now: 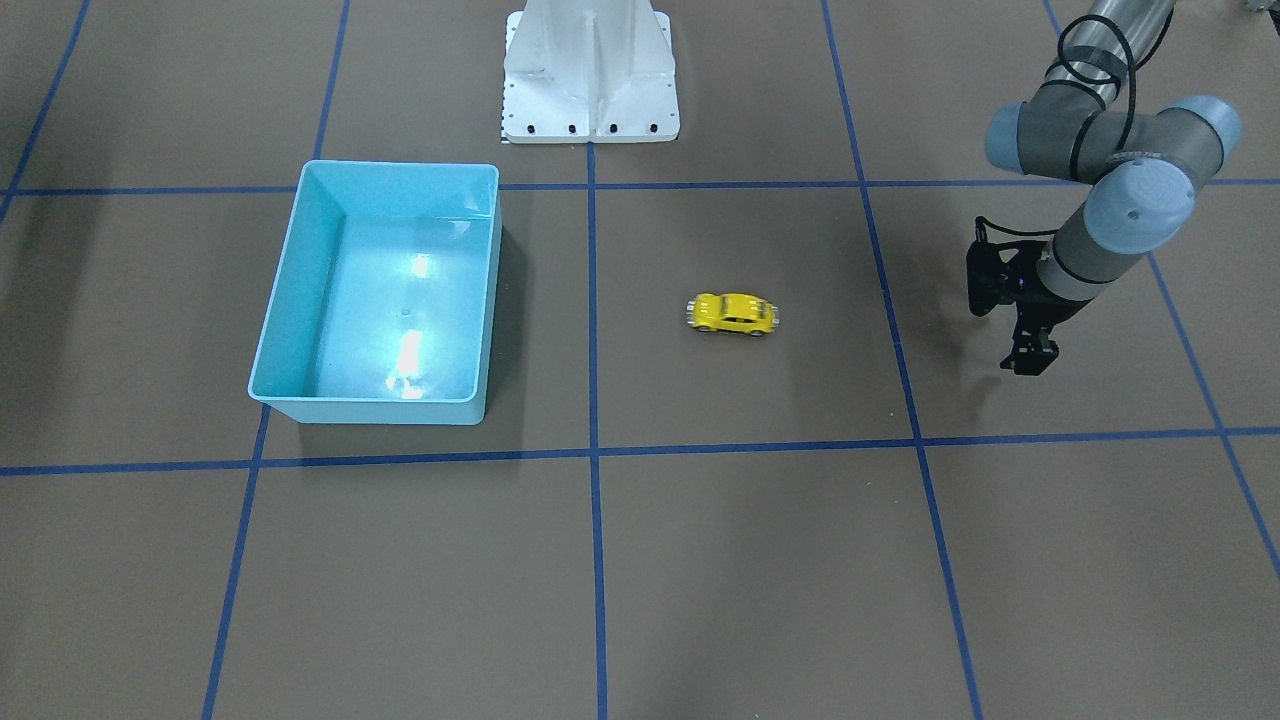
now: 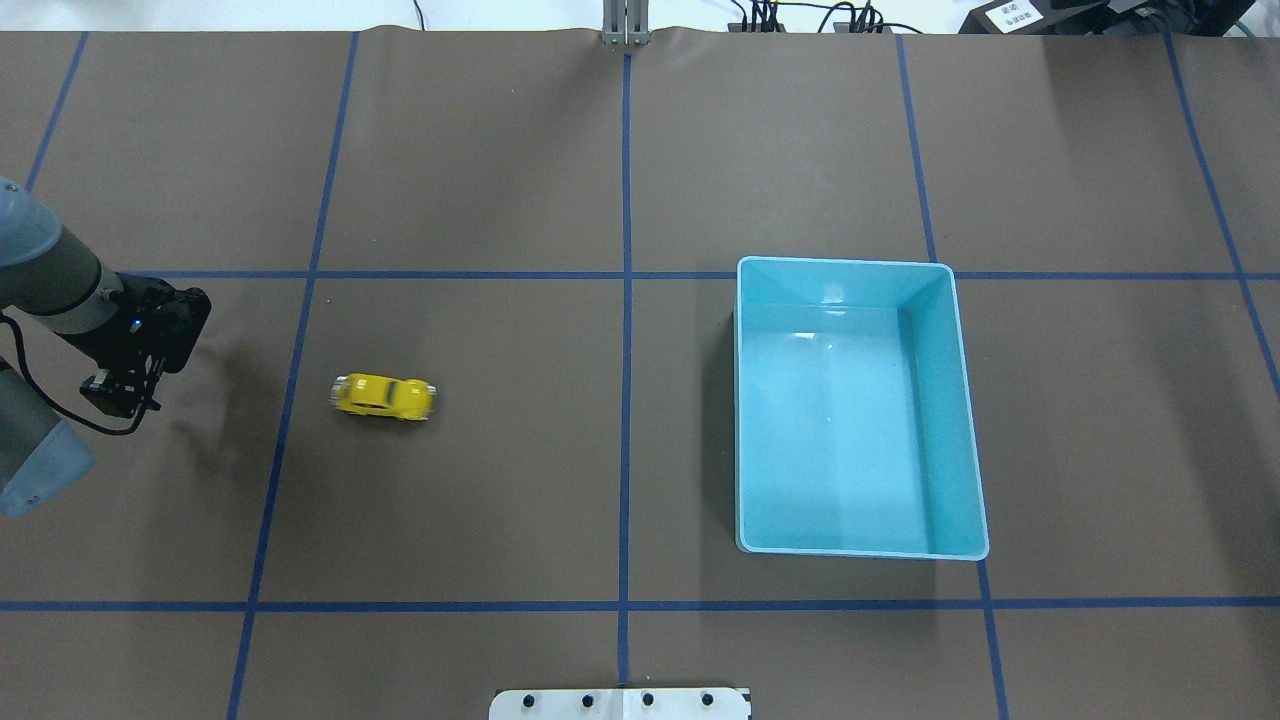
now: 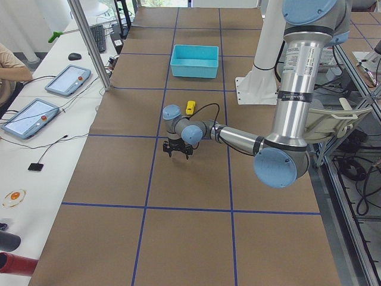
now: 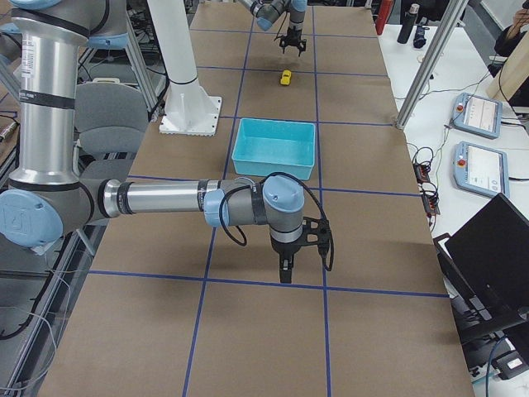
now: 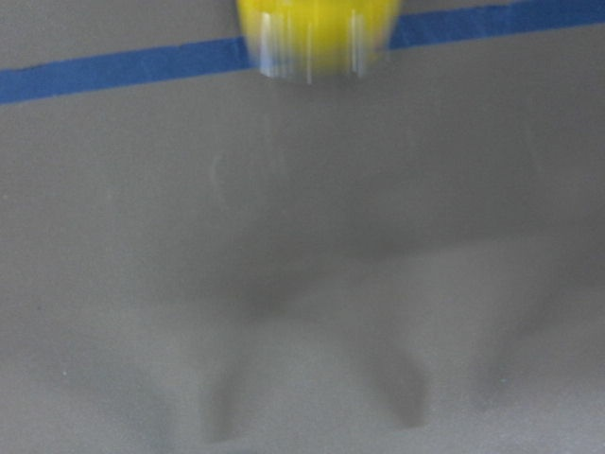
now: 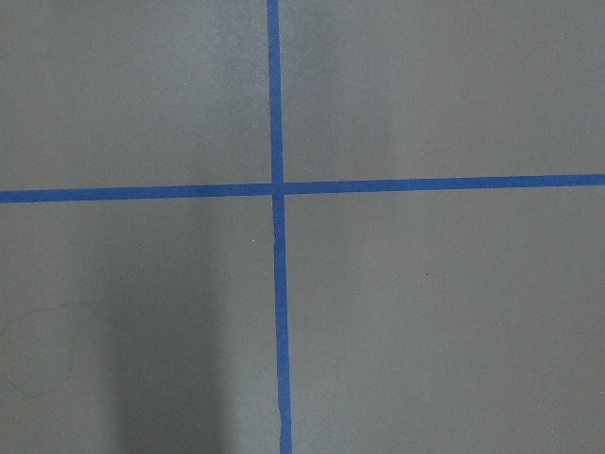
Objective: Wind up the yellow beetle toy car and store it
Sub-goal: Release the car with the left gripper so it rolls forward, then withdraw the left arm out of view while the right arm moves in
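The yellow beetle toy car (image 1: 733, 313) stands on its wheels on the brown table, alone and untouched. It also shows in the overhead view (image 2: 383, 397) and blurred at the top edge of the left wrist view (image 5: 317, 33). My left gripper (image 1: 1030, 362) hangs just above the table well to one side of the car, empty, with its fingers apart (image 2: 115, 400). The light-blue bin (image 1: 285, 270) stands empty across the centre line from the car (image 2: 845, 263). My right gripper (image 4: 285, 273) shows only in the exterior right view, high over the table. It is open.
The robot's white base (image 1: 590, 80) stands at the table edge between the arms. Blue tape lines grid the brown table. The right wrist view shows only a tape crossing (image 6: 277, 186). Tablets and cables lie on side benches beyond the table.
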Tool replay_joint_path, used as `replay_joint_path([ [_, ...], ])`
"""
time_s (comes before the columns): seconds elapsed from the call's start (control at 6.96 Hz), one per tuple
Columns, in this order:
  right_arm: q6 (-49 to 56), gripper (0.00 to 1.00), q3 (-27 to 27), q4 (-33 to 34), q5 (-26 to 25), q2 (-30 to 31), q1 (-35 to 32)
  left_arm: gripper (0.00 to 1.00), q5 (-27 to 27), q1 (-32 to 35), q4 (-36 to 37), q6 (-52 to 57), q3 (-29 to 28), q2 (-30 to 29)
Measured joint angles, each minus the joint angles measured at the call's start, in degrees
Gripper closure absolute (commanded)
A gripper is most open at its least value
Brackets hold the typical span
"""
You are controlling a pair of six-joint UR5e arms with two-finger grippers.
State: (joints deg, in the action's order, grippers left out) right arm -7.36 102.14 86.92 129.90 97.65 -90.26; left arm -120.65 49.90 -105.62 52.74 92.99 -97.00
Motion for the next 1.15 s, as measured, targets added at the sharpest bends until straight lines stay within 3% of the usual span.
replay_joint_path([
  [0.86,-0.1,0.00,-0.3,0.0,-0.5,-0.2,0.2,0.00,0.1,1.1,0.2,-0.6,-0.2,-0.2],
  [1.15,0.0,0.00,0.9,0.7,-0.9,-1.5,0.9,0.00,0.1,5.4,0.7,-10.2,-0.3,-0.7],
])
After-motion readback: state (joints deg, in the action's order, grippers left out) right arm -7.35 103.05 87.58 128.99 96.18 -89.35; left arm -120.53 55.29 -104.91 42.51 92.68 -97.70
